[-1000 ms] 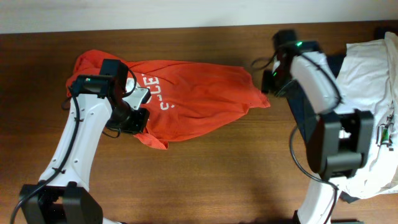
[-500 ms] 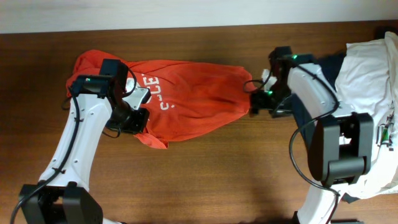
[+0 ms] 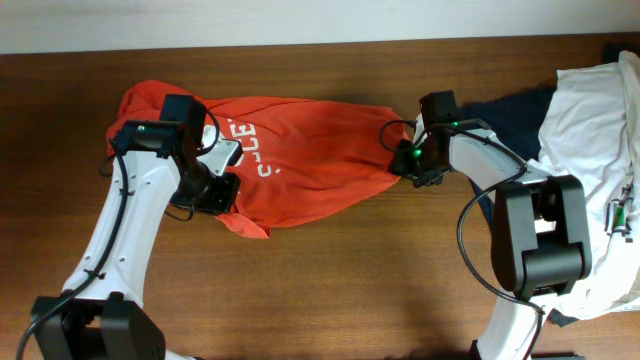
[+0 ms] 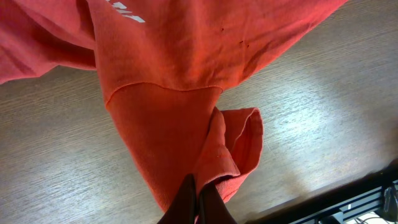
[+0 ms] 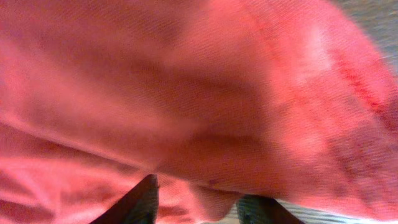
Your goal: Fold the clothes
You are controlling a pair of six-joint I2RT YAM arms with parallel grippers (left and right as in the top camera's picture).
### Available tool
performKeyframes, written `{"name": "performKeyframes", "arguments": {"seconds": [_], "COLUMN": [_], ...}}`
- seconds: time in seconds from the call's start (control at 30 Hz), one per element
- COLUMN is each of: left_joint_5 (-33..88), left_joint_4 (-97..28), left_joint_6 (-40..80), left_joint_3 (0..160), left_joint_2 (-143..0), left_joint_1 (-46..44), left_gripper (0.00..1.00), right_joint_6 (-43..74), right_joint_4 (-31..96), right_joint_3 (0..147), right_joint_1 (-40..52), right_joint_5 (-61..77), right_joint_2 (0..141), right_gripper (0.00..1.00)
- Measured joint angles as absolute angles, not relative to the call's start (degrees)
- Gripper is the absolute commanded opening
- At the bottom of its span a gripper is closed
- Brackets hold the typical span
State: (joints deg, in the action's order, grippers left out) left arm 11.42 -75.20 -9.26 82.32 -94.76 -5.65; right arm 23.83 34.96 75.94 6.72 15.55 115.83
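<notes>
The orange-red T-shirt (image 3: 310, 160) lies crumpled across the left and middle of the wooden table (image 3: 350, 290), spread lengthwise from the left arm to the right gripper. It is wider and more bunched at its left end and narrows toward its right end. Part of its white lettering (image 3: 255, 150) shows near the left arm, broken up by folds and not readable as whole words.

The left gripper (image 4: 198, 193) sits at the shirt's lower left edge. In the left wrist view its dark fingers are pressed together on a pinch of red cloth, with a hemmed, cuff-like loop of fabric curling open just beside them and bare wood on either side.

The right gripper (image 3: 407, 160) is at the shirt's narrow right end, touching the cloth. In the right wrist view red fabric fills almost the whole picture. The two fingertips stand apart at the bottom edge, and a fold of the shirt bulges down between them. The jaws are spread, and I cannot tell whether either one presses on the cloth.

Further right, a dark navy garment (image 3: 500, 110) lies on the table just behind the right arm. A white garment (image 3: 590, 130) is heaped on it at the table's right edge, well apart from the shirt.
</notes>
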Motion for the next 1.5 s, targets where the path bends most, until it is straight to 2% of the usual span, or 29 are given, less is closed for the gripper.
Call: {"name": "performKeyframes", "arguments": {"seconds": [0.03, 0.2, 0.23, 0.33, 0.4, 0.47, 0.57, 0.67, 0.7, 0.73, 0.77, 0.8, 0.83, 0.9, 0.97, 1.13, 1.33, 1.4, 1.43, 1.5], "left_joint_5": [11.4, 11.4, 11.4, 11.7, 13.1, 15.2, 21.1, 27.8, 30.0, 31.5, 32.4, 32.9, 32.8, 28.1, 20.3, 4.0, -0.3, -0.4, -0.4, -0.2], "left_joint_4": [-75.2, -75.2, -75.2, -76.1, -75.9, -75.4, -75.1, -76.1, -76.0, -76.1, -75.6, -75.0, -74.7, -71.8, -69.7, -65.1, -50.6, -45.8, -41.7, -33.9], "left_joint_6": [-9.2, -9.2, -9.2, -9.3, -9.2, -9.3, -12.5, -17.8, -19.8, -21.1, -22.6, -23.8, -24.1, -20.0, -11.4, 18.0, 34.7, 38.4, 40.5, 42.3], "left_joint_3": [82.3, 82.3, 82.3, 82.3, 81.8, 80.1, 75.7, 71.4, 70.1, 69.5, 69.1, 69.0, 69.0, 68.9, 68.8, 68.7, 62.0, 58.9, 56.5, 53.1], "left_joint_2": [-94.8, -94.8, -94.8, -94.8, -94.7, -94.7, -94.7, -94.7, -94.7, -94.7, -94.7, -94.7, -94.7, -94.7, -94.7, -94.7, -94.7, -94.6, -94.6, -94.6], "left_joint_1": [-5.7, -5.7, -5.7, -5.7, -5.7, -5.7, -6.9, -13.2, -16.8, -18.9, -22.0, -26.3, -28.9, -32.2, -31.7, -22.7, -12.2, -9.3, -7.6, -6.0], "left_gripper": [0.02, 0.02, 0.02, 0.03, 0.03, 0.03, 0.05, 0.06, 0.13, 0.66, 0.86, 0.87, 0.93, 0.93, 0.93, 0.95, 0.93, 0.89, 0.83, 0.76], "right_joint_6": [24.5, 25.0, 24.7, 24.6, 26.0, 27.1, 26.4, 26.0, 25.8, 25.7, 25.7, 25.6, 25.5, 25.5, 25.4, 25.3, 24.4, 24.2, 24.1, 24.0], "right_joint_4": [34.6, 36.1, 39.0, 59.9, 65.3, 66.8, 66.5, 66.2, 66.2, 66.2, 66.2, 66.2, 66.2, 66.2, 66.2, 66.2, 65.9, 66.0, 65.9, 66.0], "right_joint_3": [75.9, 76.0, 76.1, 78.0, 78.1, 78.3, 78.5, 78.5, 78.5, 78.5, 78.5, 78.5, 78.5, 78.5, 78.5, 78.5, 78.5, 78.5, 78.5, 78.5], "right_joint_1": [6.7, 6.8, 6.7, 5.8, 3.2, -0.8, -2.1, -1.7, -1.7, -1.7, -1.7, -1.7, -1.7, -1.7, -1.7, -1.7, -1.7, -1.7, -1.7, -1.7], "right_joint_5": [14.1, 10.3, 10.1, 1.5, -4.5, -8.6, -9.7, -10.1, -10.1, -10.1, -10.1, -10.1, -10.2, -10.3, -10.3, -10.3, -10.3, -10.3, -10.3, -10.3], "right_joint_2": [115.8, 115.8, 115.8, 115.2, 113.6, 112.4, 112.4, 112.4, 112.4, 112.4, 112.4, 112.4, 112.3, 112.3, 112.3, 112.3, 112.3, 112.3, 112.3, 112.3], "right_gripper": [0.05, 0.04, 0.04, 0.04, 0.04, 0.04, 0.04, 0.04, 0.04, 0.04, 0.04, 0.04, 0.04, 0.04, 0.04, 0.04, 0.04, 0.05, 0.05, 0.04]}}
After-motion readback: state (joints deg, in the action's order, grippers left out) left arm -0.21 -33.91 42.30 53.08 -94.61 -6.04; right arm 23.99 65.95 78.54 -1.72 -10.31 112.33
